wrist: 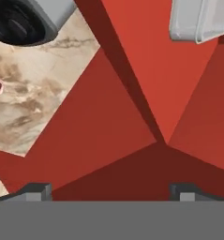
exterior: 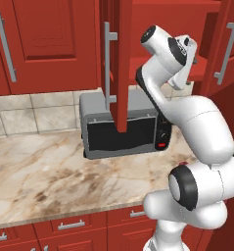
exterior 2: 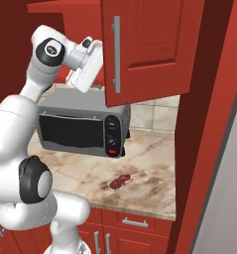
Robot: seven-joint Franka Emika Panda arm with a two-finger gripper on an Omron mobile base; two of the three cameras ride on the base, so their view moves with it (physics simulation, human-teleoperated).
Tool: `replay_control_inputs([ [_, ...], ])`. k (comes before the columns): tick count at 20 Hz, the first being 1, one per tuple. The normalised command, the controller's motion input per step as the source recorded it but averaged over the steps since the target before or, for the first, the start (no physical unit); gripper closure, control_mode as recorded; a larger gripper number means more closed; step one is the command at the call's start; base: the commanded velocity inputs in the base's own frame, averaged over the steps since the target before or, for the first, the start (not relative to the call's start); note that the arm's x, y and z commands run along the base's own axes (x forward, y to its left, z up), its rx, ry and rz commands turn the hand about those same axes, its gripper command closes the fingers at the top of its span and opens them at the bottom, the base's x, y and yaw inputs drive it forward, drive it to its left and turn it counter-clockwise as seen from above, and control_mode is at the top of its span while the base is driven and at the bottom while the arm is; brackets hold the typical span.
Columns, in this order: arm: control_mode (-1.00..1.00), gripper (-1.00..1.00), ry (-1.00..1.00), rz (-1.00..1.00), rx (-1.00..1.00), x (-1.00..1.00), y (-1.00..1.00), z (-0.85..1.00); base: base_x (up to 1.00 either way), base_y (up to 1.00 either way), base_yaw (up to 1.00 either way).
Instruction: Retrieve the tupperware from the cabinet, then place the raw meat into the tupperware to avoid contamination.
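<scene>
My fingertips [wrist: 37,191] sit at the bottom of the hand view, set wide apart with nothing between them; gripper [wrist: 111,192] empty. Past them, the tupperware [wrist: 200,19] lies on the red shelf of the cabinet [wrist: 151,70], at the top right of that view, well clear of my tips. Cabinet door [exterior 2: 149,47] hangs open, silver bar handle [exterior 2: 116,54] upright. My hand [exterior 2: 85,64] is raised beside the open door, above the toaster oven [exterior 2: 83,130]. Toaster oven stands on the marbled counter [exterior 2: 149,168] under the cabinet. The raw meat [exterior 2: 120,181] lies on the counter in front of the oven's knob end, near the counter's front edge, apart from the oven.
</scene>
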Motion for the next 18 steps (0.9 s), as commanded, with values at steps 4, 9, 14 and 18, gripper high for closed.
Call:
replay_control_inputs([
  [4,-1.0,-1.0,0.13,0.0,-0.1,0.05,-0.37,-0.08,0.0,0.0,0.0],
  [9,-1.0,-1.0,0.11,-0.08,-0.01,-0.25,-0.45,0.0,0.0,0.0,0.0],
  [14,-1.0,-1.0,0.01,-0.15,0.0,-0.6,-0.51,0.0,0.0,0.0,0.0],
  [18,-1.0,-1.0,0.0,-0.14,0.01,-0.66,-0.53,0.0,0.0,0.0,0.0],
])
